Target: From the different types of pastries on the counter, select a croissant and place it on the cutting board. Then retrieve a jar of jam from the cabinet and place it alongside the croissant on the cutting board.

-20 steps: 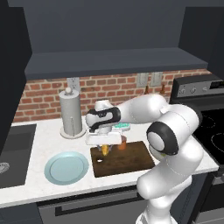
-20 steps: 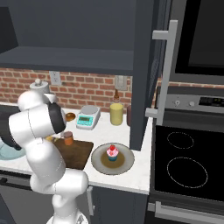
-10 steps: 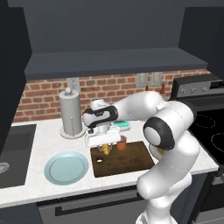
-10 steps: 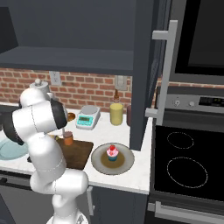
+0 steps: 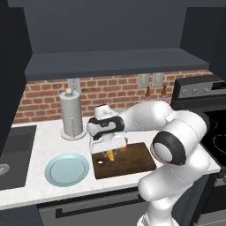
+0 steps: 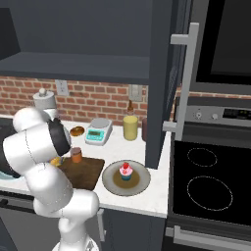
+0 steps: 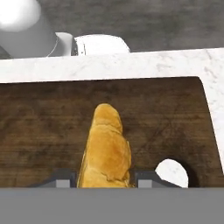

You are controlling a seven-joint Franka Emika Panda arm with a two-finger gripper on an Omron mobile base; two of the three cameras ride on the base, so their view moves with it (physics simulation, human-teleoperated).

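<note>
My gripper (image 5: 109,151) hangs low over the left end of the dark cutting board (image 5: 137,159), shut on the golden croissant (image 5: 110,155). In the hand view the croissant (image 7: 107,148) sits between the two fingertips (image 7: 61,181) just above the board (image 7: 43,122), beside its round hole (image 7: 173,173). A small orange-brown jar of jam (image 6: 76,155) stands upright on the board's far edge (image 6: 90,171). The donut (image 6: 77,131) lies on the counter (image 6: 112,147) behind it. The cupcake (image 6: 126,171) sits on a brown plate. The dark cabinet shelf (image 5: 114,62) runs overhead.
A light blue plate (image 5: 67,169) lies left of the board, with a paper towel holder (image 5: 71,114) behind and a sink (image 5: 13,145) further left. A scale (image 6: 98,131), a yellow canister (image 6: 130,127) and a maroon canister (image 6: 144,128) line the wall. The stove (image 6: 206,191) is at right.
The hand has sunk a little lower towards the board with the croissant still between its fingers. The jar and the other pastries have not moved.
</note>
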